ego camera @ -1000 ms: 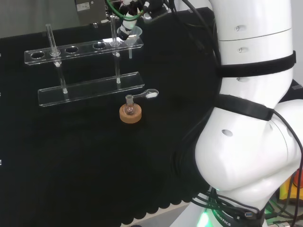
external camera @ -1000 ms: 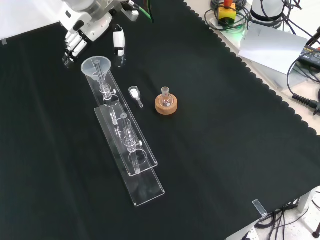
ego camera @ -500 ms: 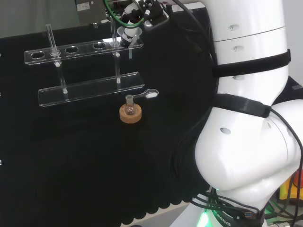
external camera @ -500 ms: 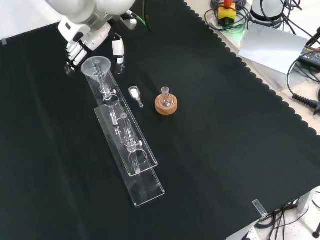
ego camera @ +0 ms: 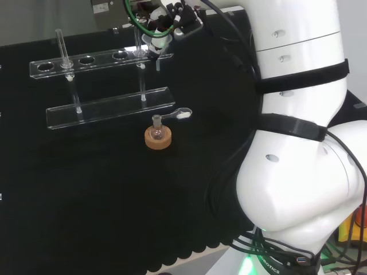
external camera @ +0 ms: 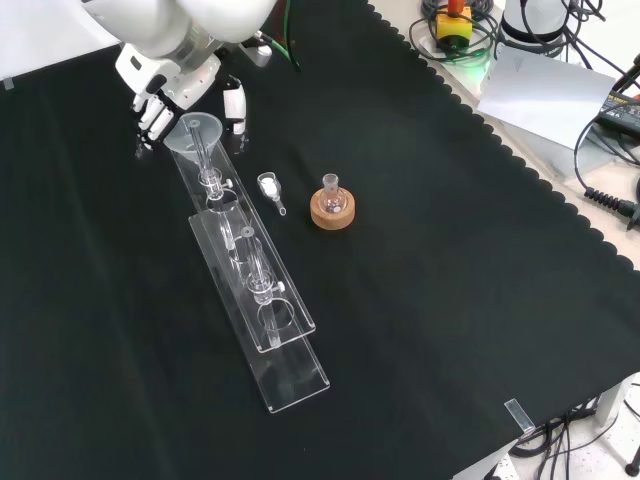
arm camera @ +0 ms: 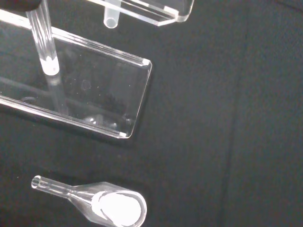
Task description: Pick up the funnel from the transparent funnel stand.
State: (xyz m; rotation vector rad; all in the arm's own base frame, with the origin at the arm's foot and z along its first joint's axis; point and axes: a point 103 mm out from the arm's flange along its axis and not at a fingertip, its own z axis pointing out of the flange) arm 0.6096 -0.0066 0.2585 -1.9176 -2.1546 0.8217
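Up at the far-left corner of the tabletop (external camera: 480,300) in the front view, the hand (external camera: 160,85) sits right at the clear funnel (external camera: 194,131), whose wide mouth rests in the end hole of the transparent funnel stand (external camera: 262,322). White fingers (external camera: 150,108) hang down against the funnel's rim on its left side, while the thumb (external camera: 235,103), white with a black tip, points down just beside the rim on the right, so the cone lies between them. Whether they actually press on the rim cannot be told; the funnel is seated in the stand, its stem reaching down through the upper shelf. In the head view the hand (ego camera: 157,41) covers that same end of the stand (ego camera: 109,109), at the tabletop's far edge, and the funnel's stem (ego camera: 158,62) shows below the shelf.

The stand is a long two-tier rack of clear plastic running diagonally toward the near edge in the front view. Beside it, toward the middle of the cloth, lies a small glass scoop (external camera: 269,188) holding white powder, and just to its right a small round flask (external camera: 331,196) stands upright on a cork ring (external camera: 331,212).

The wrist view looks down on the stand's base plate (arm camera: 94,90), the funnel's stem tip (arm camera: 111,20) and the scoop (arm camera: 111,208) with its white powder.
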